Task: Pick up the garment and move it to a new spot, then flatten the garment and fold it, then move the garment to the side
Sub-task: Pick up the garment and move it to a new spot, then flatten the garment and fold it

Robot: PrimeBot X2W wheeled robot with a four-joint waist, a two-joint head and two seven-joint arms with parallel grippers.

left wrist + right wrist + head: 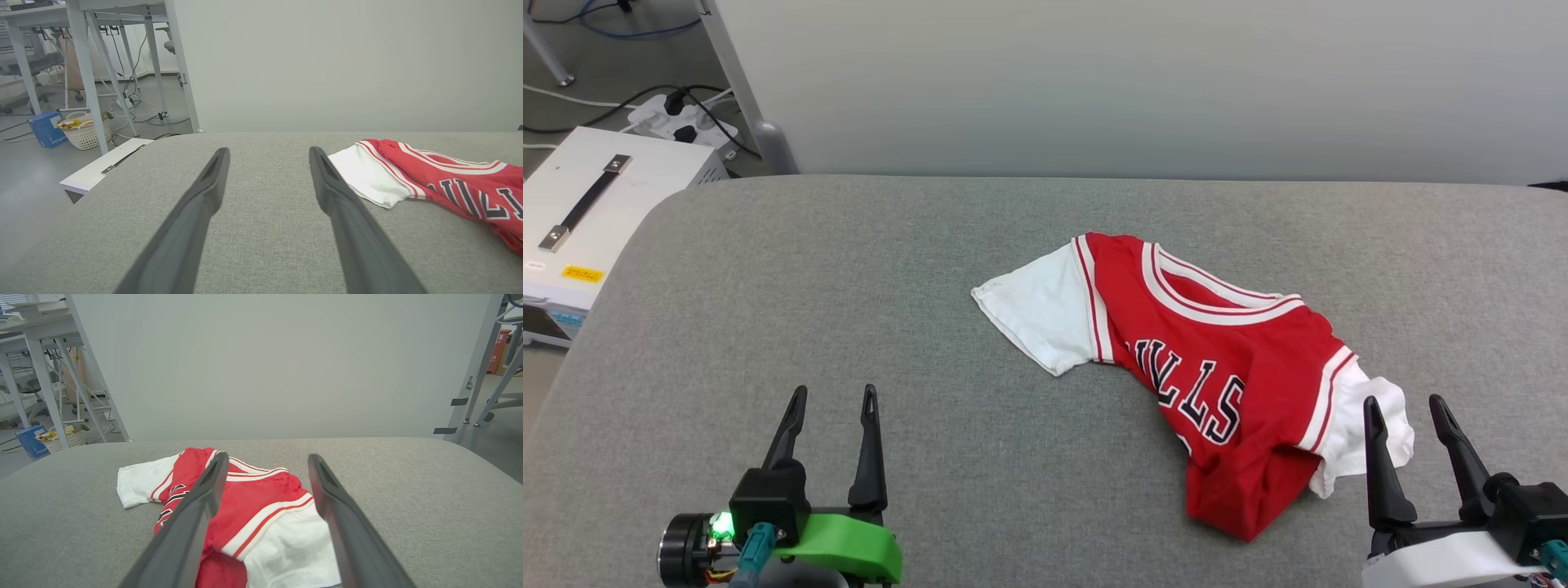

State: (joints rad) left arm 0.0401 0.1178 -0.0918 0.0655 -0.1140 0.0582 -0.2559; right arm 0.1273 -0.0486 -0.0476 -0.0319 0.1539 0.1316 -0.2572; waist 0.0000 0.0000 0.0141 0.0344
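Head view shows the garment (1217,359) lying rumpled on the grey table (931,269), directly ahead of the right pincer (1404,400), whose fingers stand spread on either side of the near white sleeve (1343,441), gripping nothing. From the left pincer (836,389), likewise spread and empty, the garment lies ahead and well to its right.

On the shirt (1258,343), the lettering (1201,396) starts inside a fold; the left wrist view's right edge cuts the shirt off; a finger (188,531) of the right gripper (267,456) covers part of the lettering; well left of the shirt, the yellow label (582,273) on a box (645,163) is too small to read.
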